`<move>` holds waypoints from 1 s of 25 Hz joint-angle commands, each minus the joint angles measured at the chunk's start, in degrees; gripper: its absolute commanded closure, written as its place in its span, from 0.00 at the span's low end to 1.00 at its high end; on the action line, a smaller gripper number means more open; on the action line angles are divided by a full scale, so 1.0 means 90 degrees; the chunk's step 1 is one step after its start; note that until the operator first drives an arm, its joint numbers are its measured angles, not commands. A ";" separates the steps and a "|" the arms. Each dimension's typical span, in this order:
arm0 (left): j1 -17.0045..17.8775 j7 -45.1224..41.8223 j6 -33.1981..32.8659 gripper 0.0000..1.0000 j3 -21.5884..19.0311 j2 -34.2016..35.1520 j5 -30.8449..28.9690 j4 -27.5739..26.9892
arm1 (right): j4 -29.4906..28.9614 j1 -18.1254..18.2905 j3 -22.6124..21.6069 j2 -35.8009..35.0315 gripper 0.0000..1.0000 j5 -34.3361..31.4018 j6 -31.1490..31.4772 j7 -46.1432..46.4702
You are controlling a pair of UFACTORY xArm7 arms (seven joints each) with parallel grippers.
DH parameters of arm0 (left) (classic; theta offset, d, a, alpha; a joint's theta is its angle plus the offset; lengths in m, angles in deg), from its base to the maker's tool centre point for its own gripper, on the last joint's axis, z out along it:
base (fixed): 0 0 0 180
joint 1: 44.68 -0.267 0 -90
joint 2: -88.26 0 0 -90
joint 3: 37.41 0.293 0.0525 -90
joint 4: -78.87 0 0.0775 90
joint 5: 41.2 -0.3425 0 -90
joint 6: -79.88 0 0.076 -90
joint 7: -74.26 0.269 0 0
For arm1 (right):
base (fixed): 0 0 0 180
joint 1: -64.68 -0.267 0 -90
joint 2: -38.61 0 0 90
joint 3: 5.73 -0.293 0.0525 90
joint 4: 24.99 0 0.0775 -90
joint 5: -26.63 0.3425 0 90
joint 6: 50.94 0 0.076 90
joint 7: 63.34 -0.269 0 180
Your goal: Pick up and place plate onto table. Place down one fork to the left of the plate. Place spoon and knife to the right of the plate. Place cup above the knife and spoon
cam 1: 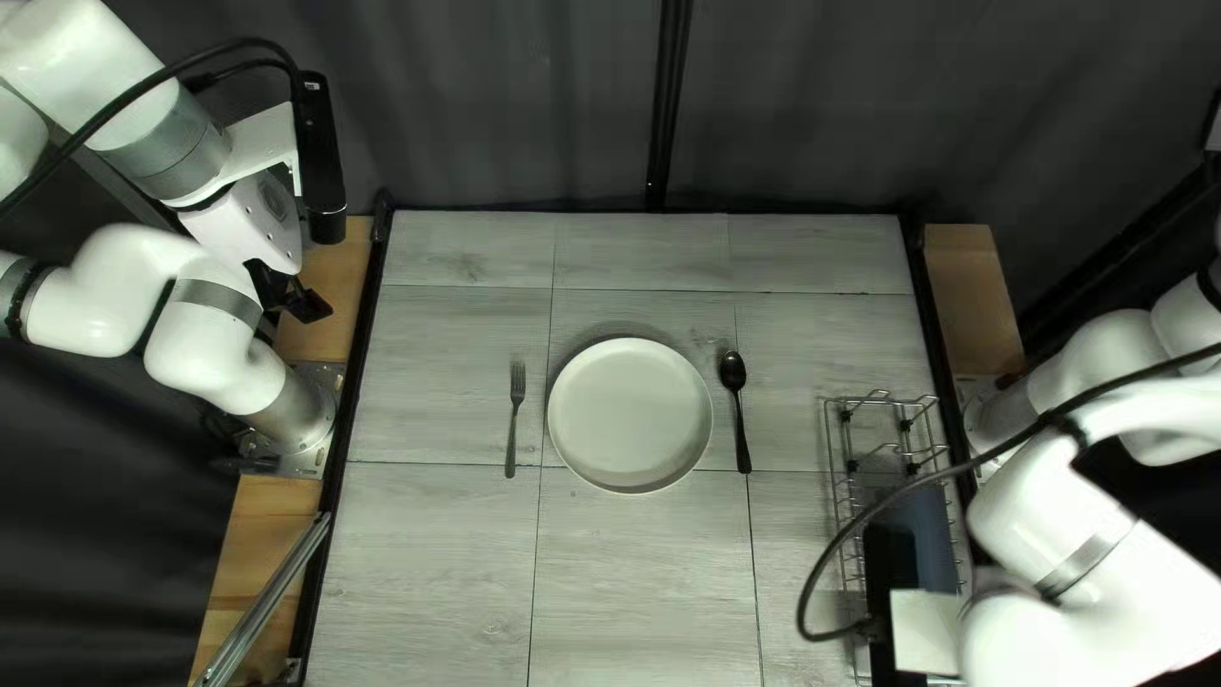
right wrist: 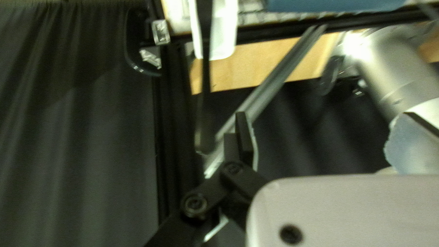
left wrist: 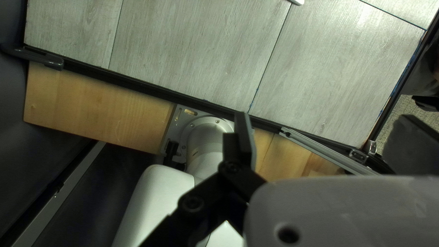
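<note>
We see a wire rack (cam 1: 879, 401) at the near right, a wooden board (cam 1: 968, 296) beyond it, and a dark curtain (cam 1: 858, 95) at the far end.

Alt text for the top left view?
A white plate lies at the table's centre, a fork to its left and a black spoon to its right. A wire rack stands at the right edge, partly hidden by the right arm.

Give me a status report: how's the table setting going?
Left claw, right claw open, empty. Plate down, fork left of it, spoon right; rest not yet set. Wire rack stands off right, partly hidden by the right arm.
</note>
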 commanded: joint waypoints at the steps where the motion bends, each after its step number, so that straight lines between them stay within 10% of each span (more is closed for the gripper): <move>1: 0.0000 0.0000 0.0000 0.00 0.0000 0.0000 0.0000 0.0000 | -0.0051 -0.0125 -0.0117 -0.0520 0.00 0.0302 -0.0205 -0.0253; 25: 0.0000 0.0000 0.0000 0.00 0.0000 0.0000 0.0000 0.0000 | 0.0451 -0.0507 -0.0413 -0.1489 0.00 0.0884 -0.0727 -0.0424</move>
